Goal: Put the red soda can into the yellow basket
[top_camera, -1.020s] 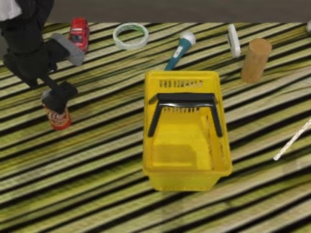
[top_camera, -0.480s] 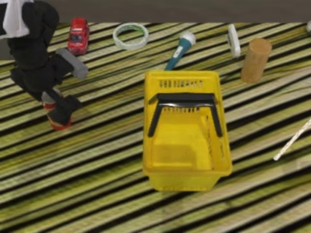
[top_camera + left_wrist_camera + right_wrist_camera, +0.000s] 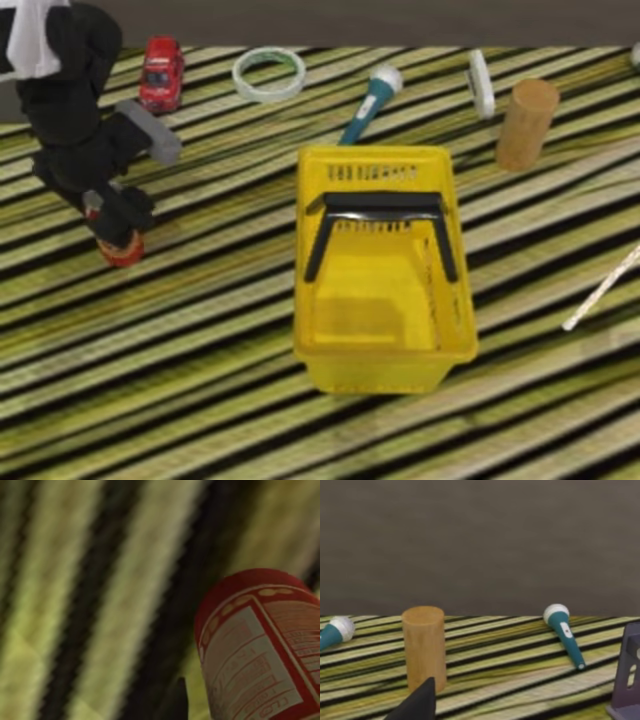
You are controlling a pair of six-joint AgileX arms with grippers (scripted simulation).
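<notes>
the left gripper (image 3: 118,228) is lowered over the small cylindrical red metal soda can (image 3: 124,250) at the top view's left side of the striped table (image 3: 200,400); the fingers are hidden by the wrist and can, so whether they are spread or pressed onto the can cannot be told; in the left wrist view the can (image 3: 260,650) is seen very close, label side up, which suggests an alignment for a side grasp; the can is shown standing on the table, not lifted; the large rectangular yellow plastic basket (image 3: 310,300) with slotted walls and a black folding handle (image 3: 382,205) lies well apart toward the centre, open upward so the can may be dropped in; a red toy car (image 3: 161,70) is set beyond the arm; the right gripper (image 3: 417,702) is seen only as a dark tip in its wrist view, near a tan wooden cylinder (image 3: 424,647), with its state not discernible; the right arm is judged parked.
</notes>
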